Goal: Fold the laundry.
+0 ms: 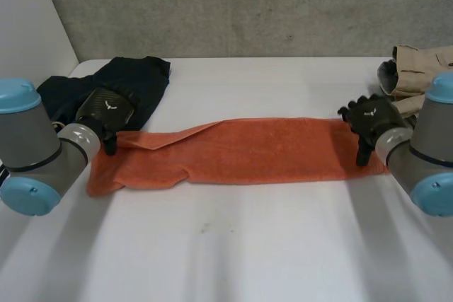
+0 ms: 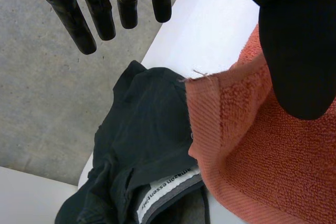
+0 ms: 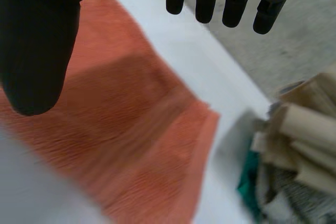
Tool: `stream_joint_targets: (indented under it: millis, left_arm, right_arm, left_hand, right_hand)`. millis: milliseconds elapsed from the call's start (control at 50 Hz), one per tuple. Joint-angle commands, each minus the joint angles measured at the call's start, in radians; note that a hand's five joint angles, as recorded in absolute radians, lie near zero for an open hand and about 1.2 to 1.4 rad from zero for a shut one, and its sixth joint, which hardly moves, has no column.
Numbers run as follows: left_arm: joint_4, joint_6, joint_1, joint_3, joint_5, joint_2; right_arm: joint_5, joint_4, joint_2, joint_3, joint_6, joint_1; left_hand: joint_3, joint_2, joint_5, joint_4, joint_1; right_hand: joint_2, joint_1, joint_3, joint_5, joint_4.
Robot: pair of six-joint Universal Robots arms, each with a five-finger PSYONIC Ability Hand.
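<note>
- A long orange terry towel lies flat across the white table, from 9 to 3 o'clock.
- The left hand is at the 9 o'clock end, fingers straight and empty.
- The right hand is at the 3 o'clock end, fingers likewise spread and empty.

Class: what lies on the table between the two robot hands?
The orange towel, lying lengthwise on the white table, spans the stretch from the left robot hand to the right robot hand, as the head view shows.
</note>
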Motion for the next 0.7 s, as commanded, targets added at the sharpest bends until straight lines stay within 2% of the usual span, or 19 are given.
stream_joint_targets:
  millis: [20, 120, 260, 280, 320, 360, 400, 480, 600, 700]
  left_arm:
    - [0.029, -0.028, 0.018, 0.018, 0.031, -0.017]
    - [0.083, -0.074, 0.021, 0.082, 0.051, -0.083]
    - [0.094, -0.159, 0.024, 0.295, 0.023, -0.237]
    - [0.091, -0.178, 0.029, 0.358, -0.022, -0.27]
    - [0.084, -0.189, 0.038, 0.401, -0.101, -0.29]
    - [0.078, -0.19, 0.043, 0.423, -0.214, -0.307]
    - [0.077, -0.192, 0.037, 0.413, -0.251, -0.306]
    - [0.075, -0.192, 0.02, 0.348, -0.226, -0.269]
    - [0.075, -0.198, 0.003, 0.176, -0.158, -0.117]
    - [0.075, -0.215, -0.002, 0.056, -0.126, 0.004]
  right_arm:
    - [-0.061, 0.005, -0.083, 0.116, 0.004, -0.055]
    - [-0.075, 0.005, -0.105, 0.149, 0.004, -0.107]
    - [-0.07, 0.001, -0.109, 0.174, 0.006, -0.109]
    - [-0.07, -0.001, -0.109, 0.174, 0.006, -0.109]
    - [-0.07, -0.008, -0.109, 0.174, 0.006, -0.109]
    - [-0.07, -0.01, -0.109, 0.174, 0.008, -0.111]
    - [-0.07, -0.011, -0.112, 0.174, 0.008, -0.111]
    - [-0.074, -0.011, -0.114, 0.172, 0.006, -0.111]
    - [-0.084, -0.01, -0.115, 0.172, 0.003, -0.112]
    - [-0.118, -0.007, -0.114, 0.175, -0.006, -0.133]
  left_hand:
    - [-0.02, -0.015, -0.035, -0.008, -0.005]
    - [0.001, 0.005, -0.015, 0.012, 0.016]
    - [0.124, 0.128, 0.108, 0.135, 0.139]
    - [0.2, 0.204, 0.184, 0.211, 0.215]
    - [0.201, 0.205, 0.185, 0.212, 0.215]
    - [0.177, 0.182, 0.161, 0.188, 0.192]
    - [0.139, 0.144, 0.123, 0.15, 0.154]
    - [0.048, 0.052, 0.032, 0.059, 0.063]
    - [0.03, 0.035, 0.015, 0.042, 0.045]
    - [0.007, 0.011, -0.009, 0.018, 0.022]
  right_hand:
    - [-0.036, -0.052, -0.038, -0.049, -0.038]
    - [-0.036, -0.052, -0.038, -0.049, -0.038]
    - [-0.036, -0.052, -0.038, -0.049, -0.038]
    - [-0.036, -0.052, -0.038, -0.049, -0.038]
    - [-0.036, -0.052, -0.038, -0.049, -0.038]
    - [-0.036, -0.052, -0.038, -0.049, -0.038]
    - [-0.036, -0.052, -0.038, -0.049, -0.038]
    - [-0.036, -0.052, -0.038, -0.049, -0.038]
    - [-0.036, -0.052, -0.038, -0.049, -0.038]
    - [0.103, 0.087, 0.101, 0.09, 0.101]
